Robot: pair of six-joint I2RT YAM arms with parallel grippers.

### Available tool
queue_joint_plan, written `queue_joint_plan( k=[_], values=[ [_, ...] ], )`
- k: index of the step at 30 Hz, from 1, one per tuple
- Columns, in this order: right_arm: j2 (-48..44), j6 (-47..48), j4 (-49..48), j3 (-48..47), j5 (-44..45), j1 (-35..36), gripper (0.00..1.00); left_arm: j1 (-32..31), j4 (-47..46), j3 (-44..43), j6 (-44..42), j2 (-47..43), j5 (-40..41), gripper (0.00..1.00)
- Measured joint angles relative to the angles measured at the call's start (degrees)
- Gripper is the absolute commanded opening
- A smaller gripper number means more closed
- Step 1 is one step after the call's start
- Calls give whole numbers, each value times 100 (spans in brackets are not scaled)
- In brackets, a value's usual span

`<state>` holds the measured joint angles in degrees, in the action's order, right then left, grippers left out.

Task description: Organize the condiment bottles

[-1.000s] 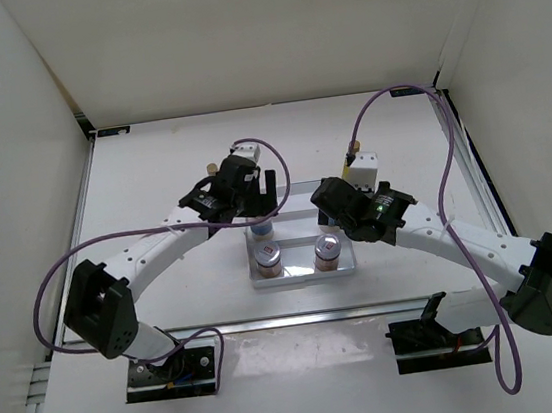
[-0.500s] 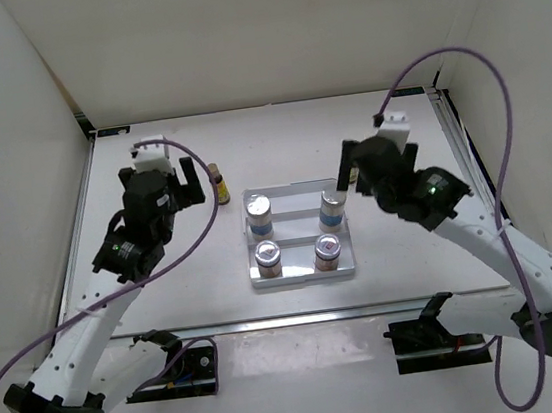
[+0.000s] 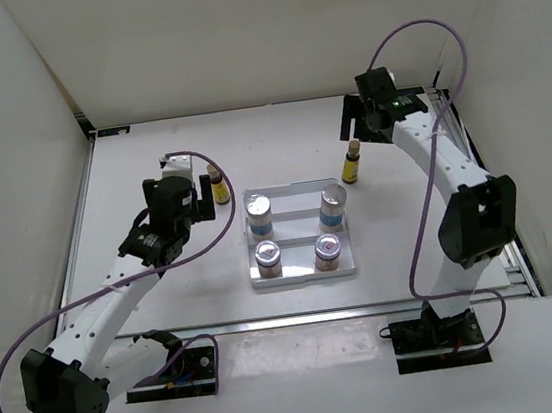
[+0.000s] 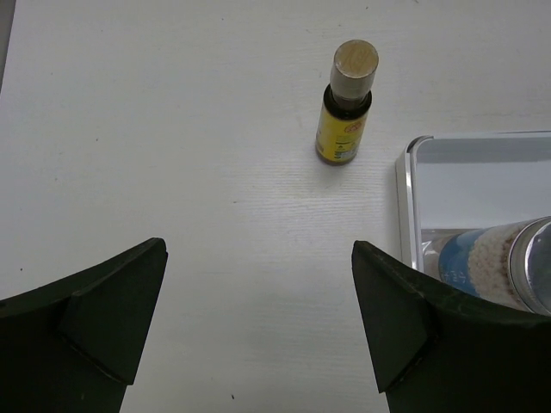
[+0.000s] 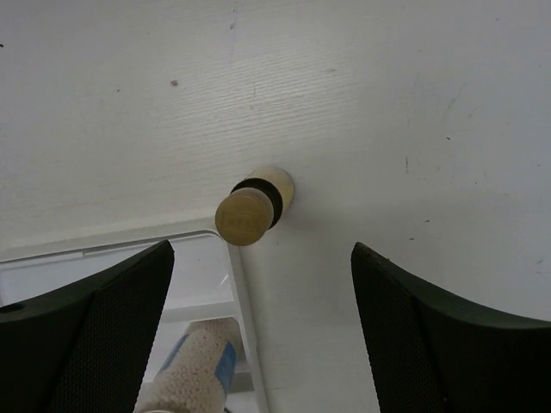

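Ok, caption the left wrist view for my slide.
Open left gripper faces a slim brown bottle standing just off the white tray.

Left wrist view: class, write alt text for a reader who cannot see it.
A slim dark-brown bottle with a yellow label and tan cap stands upright on the white table, ahead of the left gripper, whose black jaws are wide open. To the bottle's right, the corner of a white tray holds a white, blue-labelled jar with a silver lid.
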<state>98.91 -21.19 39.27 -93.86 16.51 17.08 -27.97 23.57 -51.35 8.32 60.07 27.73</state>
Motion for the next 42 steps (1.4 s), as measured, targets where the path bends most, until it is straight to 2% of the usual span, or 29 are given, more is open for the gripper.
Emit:
queue_joint_plan(
  k=[6,13,16,26,29,35,42],
  values=[
    [612,92,-15,-323,-273,-9,81,0,-20,-15,-15,87,-2,99],
    [929,17,-39,-374,-407,-9,67,0,-24,-24,-17,144,-4,99],
    [992,-17,-46,-374,-450,-9,58,0,-26,-59,-20,175,-2,99],
    [1034,-87,-74,-354,-271,-9,12,0,-31,-90,-20,186,-2,99],
    [997,-87,28,-354,-90,66,2,0,-31,-90,-20,216,-2,99],
    [538,44,282,-354,291,472,0,0,-31,-90,-22,238,-2,99],
    [7,74,264,-428,319,1128,0,0,-31,-90,-20,240,-2,99]
  ],
)
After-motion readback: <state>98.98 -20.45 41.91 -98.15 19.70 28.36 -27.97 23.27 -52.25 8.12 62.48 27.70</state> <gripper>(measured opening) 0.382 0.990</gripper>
